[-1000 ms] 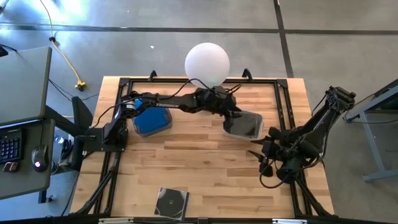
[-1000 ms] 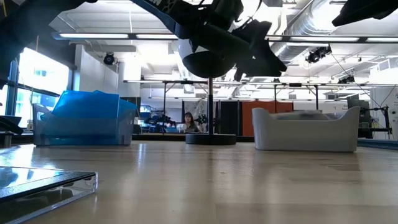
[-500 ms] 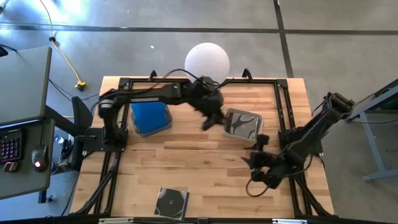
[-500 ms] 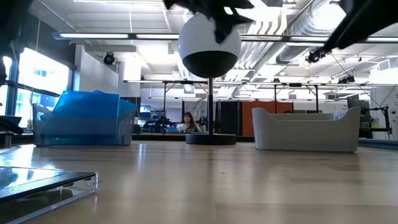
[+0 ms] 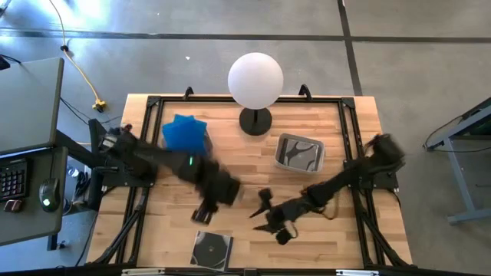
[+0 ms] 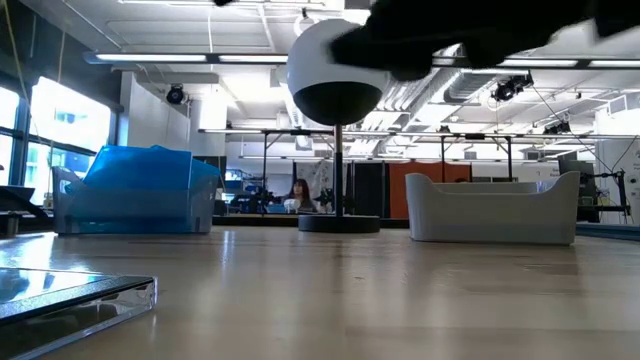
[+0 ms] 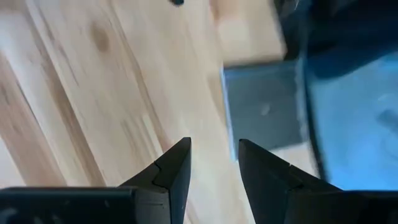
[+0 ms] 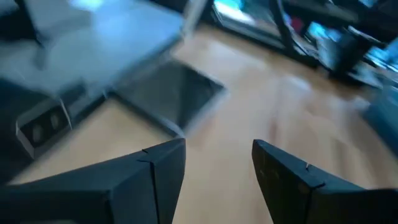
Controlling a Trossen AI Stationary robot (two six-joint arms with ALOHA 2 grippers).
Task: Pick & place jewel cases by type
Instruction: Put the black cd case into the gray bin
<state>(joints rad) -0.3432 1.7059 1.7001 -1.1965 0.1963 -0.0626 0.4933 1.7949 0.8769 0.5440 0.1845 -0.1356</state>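
While both hover near the dark jewel case (image 5: 212, 249), left pincer (image 7: 213, 163) and right pincer (image 8: 217, 158) gape empty.

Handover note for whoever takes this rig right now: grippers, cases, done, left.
Left gripper: open, empty, above the near centre of the table.
Right gripper: open, empty, beside it.
Blue jewel cases are in the left tub; dark ones sit in the right tub.
Left to do: one dark jewel case lies flat at the near table edge, unsorted.
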